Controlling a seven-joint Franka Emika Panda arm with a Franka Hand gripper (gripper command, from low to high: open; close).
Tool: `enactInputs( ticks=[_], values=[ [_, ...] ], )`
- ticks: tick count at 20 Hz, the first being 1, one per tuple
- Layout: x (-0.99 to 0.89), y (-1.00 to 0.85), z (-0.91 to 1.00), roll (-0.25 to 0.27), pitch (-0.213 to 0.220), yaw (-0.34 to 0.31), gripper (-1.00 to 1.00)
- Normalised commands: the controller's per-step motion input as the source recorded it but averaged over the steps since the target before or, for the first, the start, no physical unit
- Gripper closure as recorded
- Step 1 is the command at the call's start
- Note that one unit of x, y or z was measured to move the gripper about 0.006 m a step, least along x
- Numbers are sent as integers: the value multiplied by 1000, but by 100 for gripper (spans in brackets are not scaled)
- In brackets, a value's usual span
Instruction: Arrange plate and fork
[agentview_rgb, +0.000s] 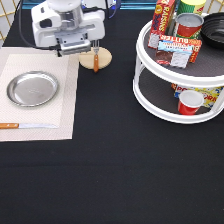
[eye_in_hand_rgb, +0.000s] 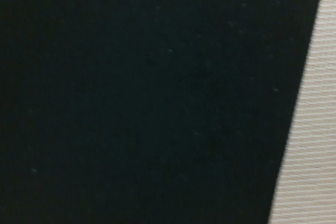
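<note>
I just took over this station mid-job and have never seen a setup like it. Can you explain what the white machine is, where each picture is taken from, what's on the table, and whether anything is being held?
The white machine at the exterior view's top left is a robot arm; its claw points down at the table. One picture comes from a fixed camera looking down across the table. The other comes from a camera on the robot's hand and shows only black tablecloth and an edge of the pale placemat.

On the placemat lie the plate and, below it, a wooden-handled knife. The fork lies flat on a round wooden coaster to the right of the open claw, so the claw holds nothing. At the right stands a white two-tier turntable with cans, boxes and a red cup.
</note>
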Motion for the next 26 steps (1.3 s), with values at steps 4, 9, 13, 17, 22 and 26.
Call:
enactInputs(
  ticks=[4,9,13,17,22,26],
  values=[
    [-481,306,-239,-53,-111,-135,-100],
    [-634,218,-343,-52,-94,-101,-100],
    [-843,198,-331,-31,-99,-32,-100],
    [-857,348,-141,-8,-161,-3,-100],
    [-741,390,-142,-6,-219,-10,-100],
    [-502,202,-338,-7,-269,-74,-100]
  ],
)
